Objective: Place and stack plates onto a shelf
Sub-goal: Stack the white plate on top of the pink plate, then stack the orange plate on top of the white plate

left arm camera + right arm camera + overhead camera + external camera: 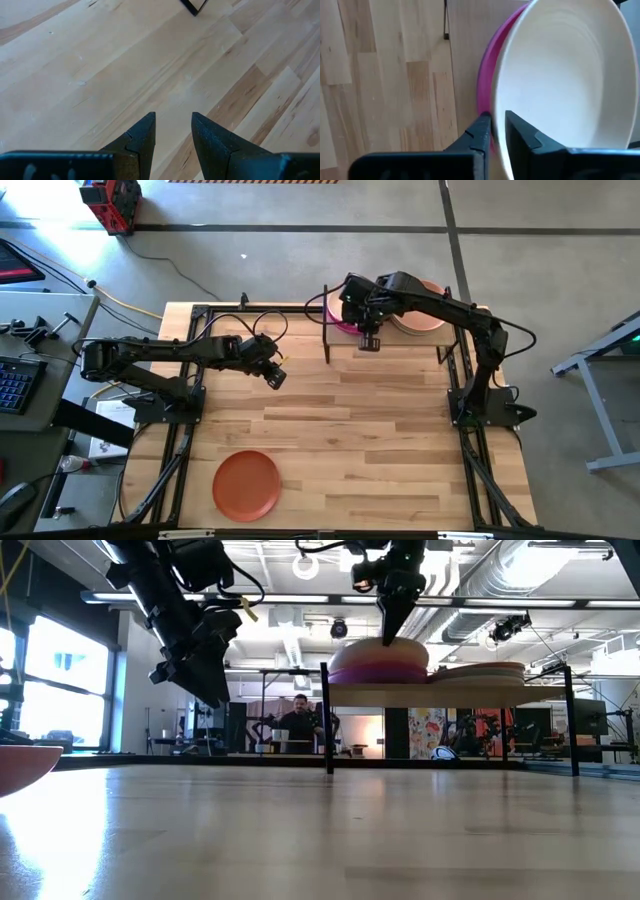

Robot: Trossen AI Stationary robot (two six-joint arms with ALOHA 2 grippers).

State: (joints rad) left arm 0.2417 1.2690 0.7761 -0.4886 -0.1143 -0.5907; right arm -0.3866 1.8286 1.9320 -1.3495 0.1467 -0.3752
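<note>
An orange-red plate (pixel 246 485) is lying at the lower left of the overhead frame, its rim showing reddish at the left edge of the low view (pixel 22 762). At the upper centre, a magenta plate (pixel 487 85) is peeking out beneath a cream-white plate (pixel 565 80), while peach-tan plates (pixel 425 320) are sitting to their right. The tabletop (pixel 340 430) is showing pale wood in mixed blond and brown strips. Both arms are appearing black, as is the shelf's thin frame (pixel 327 720). A red device (pixel 110 202) is showing at the overhead frame's upper left corner.
</note>
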